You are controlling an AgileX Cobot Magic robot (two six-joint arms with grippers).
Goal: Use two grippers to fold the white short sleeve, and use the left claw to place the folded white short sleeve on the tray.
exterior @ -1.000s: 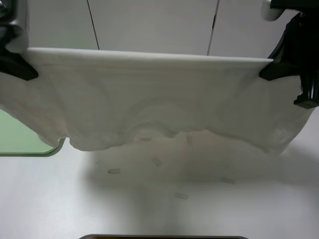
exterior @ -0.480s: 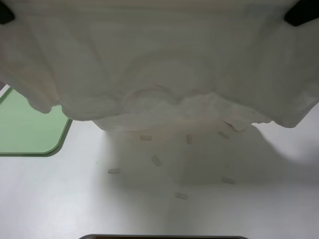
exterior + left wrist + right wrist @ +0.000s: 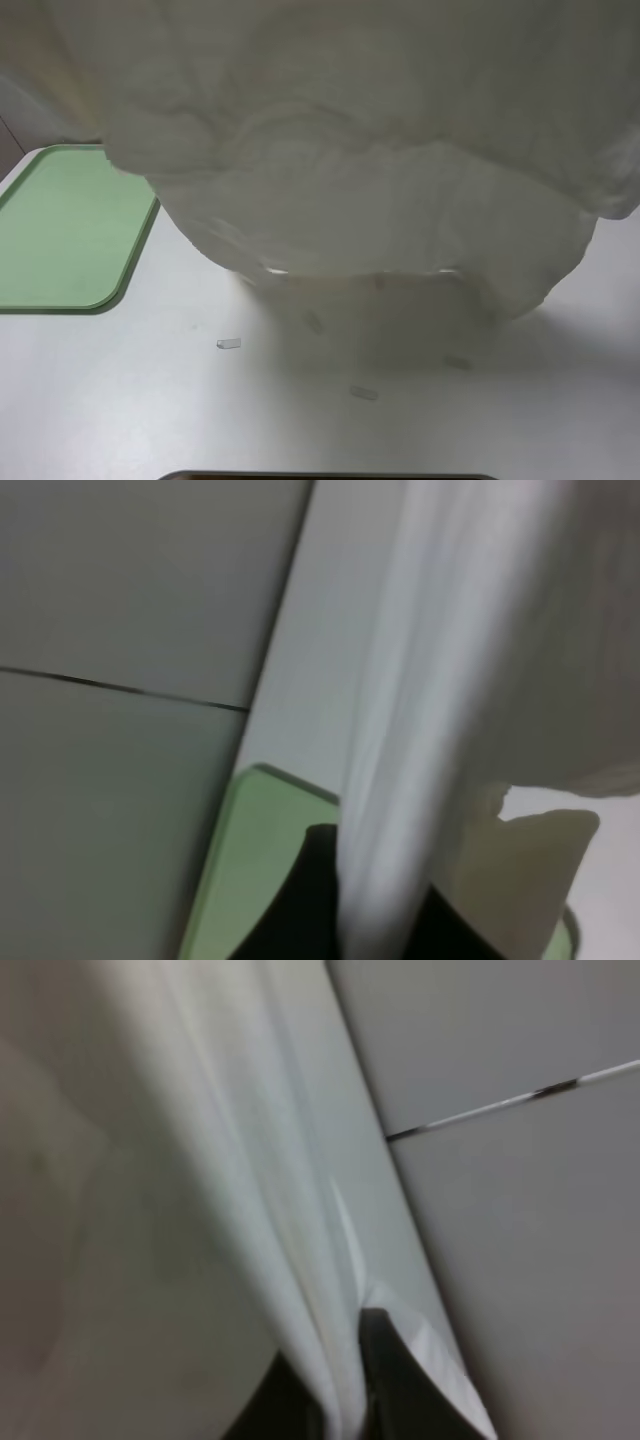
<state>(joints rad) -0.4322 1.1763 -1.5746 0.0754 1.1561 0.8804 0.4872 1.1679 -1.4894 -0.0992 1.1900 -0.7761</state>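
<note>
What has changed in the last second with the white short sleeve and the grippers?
The white short sleeve has been lifted toward the high camera and now fills the top of that view. The left gripper and right gripper have gone out of it. The tray, partly covered before, is now less covered. Unchanged: both grippers stay shut on the cloth; tray and tape strips have not moved.

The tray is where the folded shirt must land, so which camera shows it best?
Exterior high: the tray lies at left, much of its green surface and rim showing, the white short sleeve hiding one corner. The left wrist view catches only a blurred green strip beside the cloth; the right wrist view shows none.
</note>
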